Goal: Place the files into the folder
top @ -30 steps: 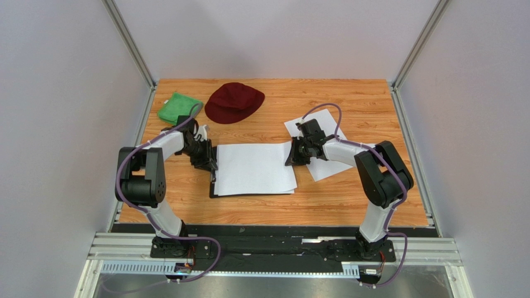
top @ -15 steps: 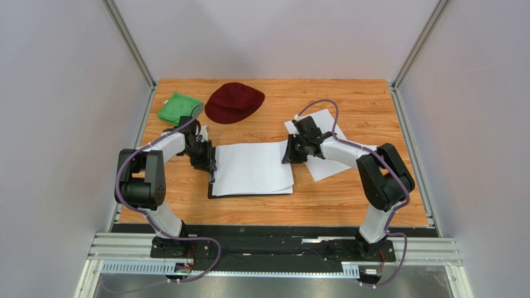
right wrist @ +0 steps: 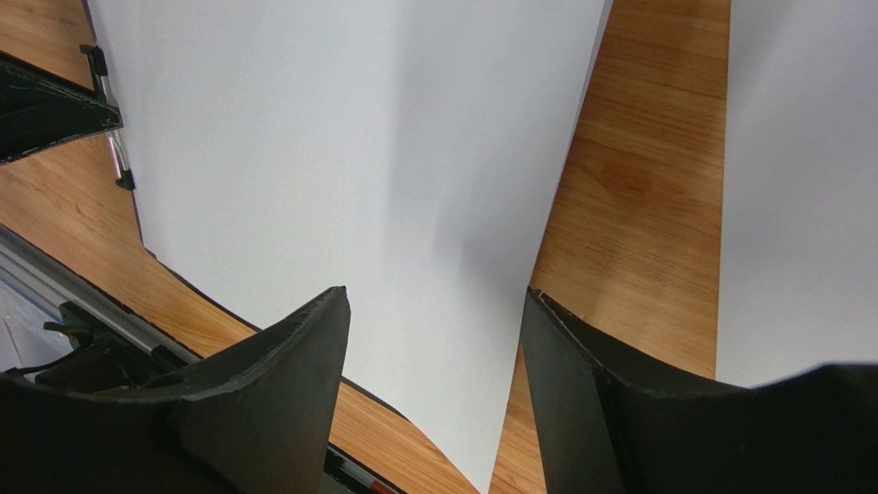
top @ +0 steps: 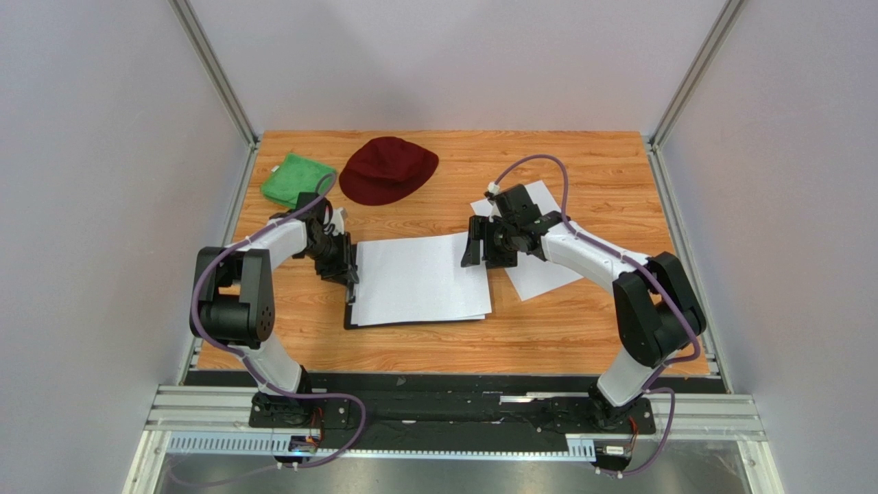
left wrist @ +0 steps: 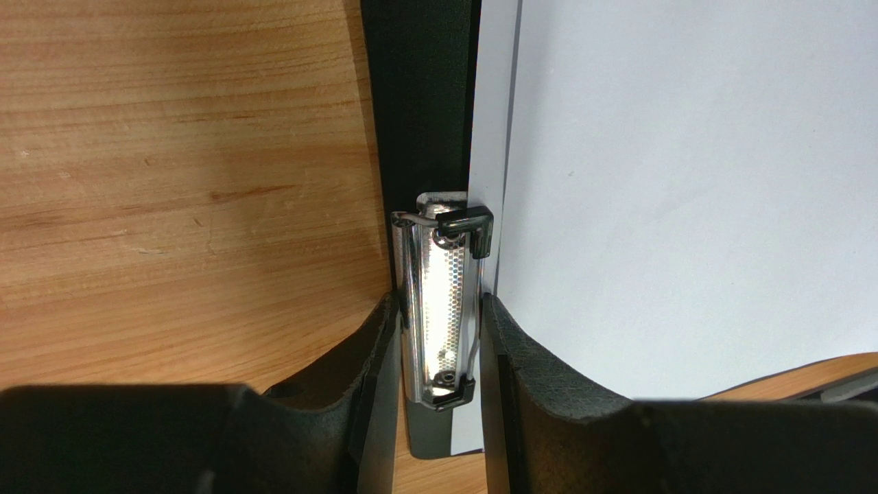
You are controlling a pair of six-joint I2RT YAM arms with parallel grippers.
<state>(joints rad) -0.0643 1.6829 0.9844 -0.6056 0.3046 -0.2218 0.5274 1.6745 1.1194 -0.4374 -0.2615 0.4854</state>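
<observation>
The folder (top: 350, 317) is a black clipboard lying flat mid-table, mostly covered by white files (top: 417, 278). In the left wrist view its silver clip (left wrist: 443, 298) sits pinched between the fingers of my left gripper (left wrist: 440, 309), with the black board (left wrist: 417, 103) and a sheet (left wrist: 690, 185) beyond. My right gripper (top: 476, 247) hovers open over the sheets' right edge. Its wrist view shows the gripper (right wrist: 433, 298) spread wide above the paper (right wrist: 361, 134), holding nothing. Another loose sheet (top: 546, 270) lies on the wood under the right arm.
A dark red cap (top: 387, 170) and a green cloth (top: 297, 177) lie at the back left of the wooden table. Grey walls and metal posts close in both sides. The arm bases stand along the near edge.
My right gripper has opened, let go of the sheet's right edge and lifted slightly. The sheet now rests on the folder. My left gripper has kept its hold on the clip.
</observation>
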